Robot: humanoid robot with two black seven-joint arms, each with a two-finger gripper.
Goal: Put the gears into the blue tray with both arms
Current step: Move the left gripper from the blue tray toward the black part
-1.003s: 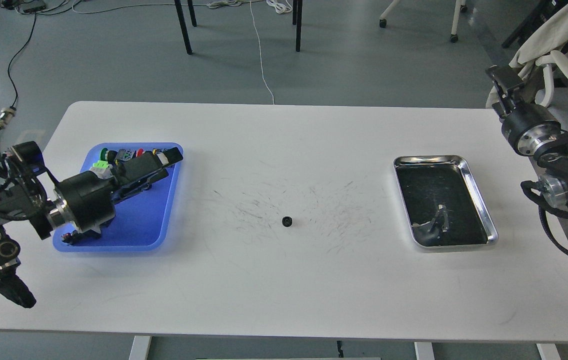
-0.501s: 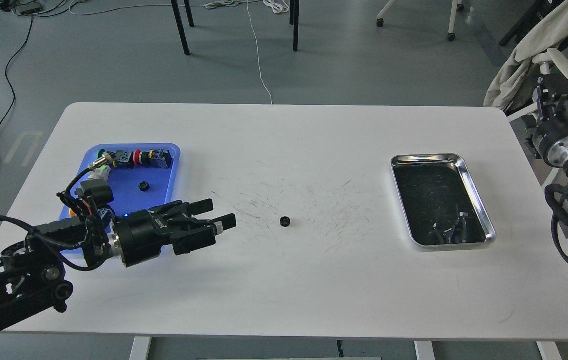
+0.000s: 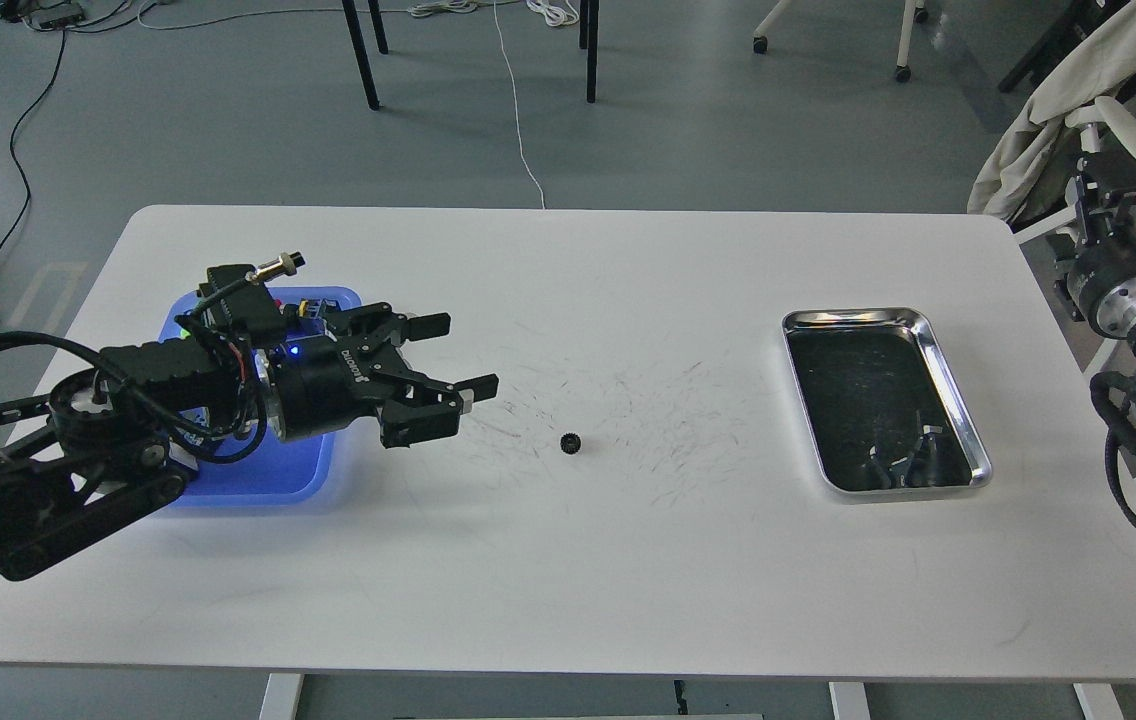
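Note:
One small black gear (image 3: 573, 442) lies alone on the white table, near its middle. My left gripper (image 3: 463, 355) hovers open to the left of the gear, fingers spread and pointing right, with nothing between them. A clear gap of table separates it from the gear. Behind it, my left arm covers most of the blue tray (image 3: 258, 482); only the tray's near edge and a far corner show, and most of its contents are hidden. My right gripper (image 3: 1100, 195) is held off the table's right edge, small and dark, its fingers open.
A shiny steel tray (image 3: 863, 317) with a dark inside sits on the right part of the table. Faint scuff marks surround the gear. A chair draped with cloth (image 3: 1053, 110) stands beyond the right arm.
My left arm left the blue tray and swung right toward the gear, gripper open. A gear showed in the tray half a second ago. My right arm drew back rightward.

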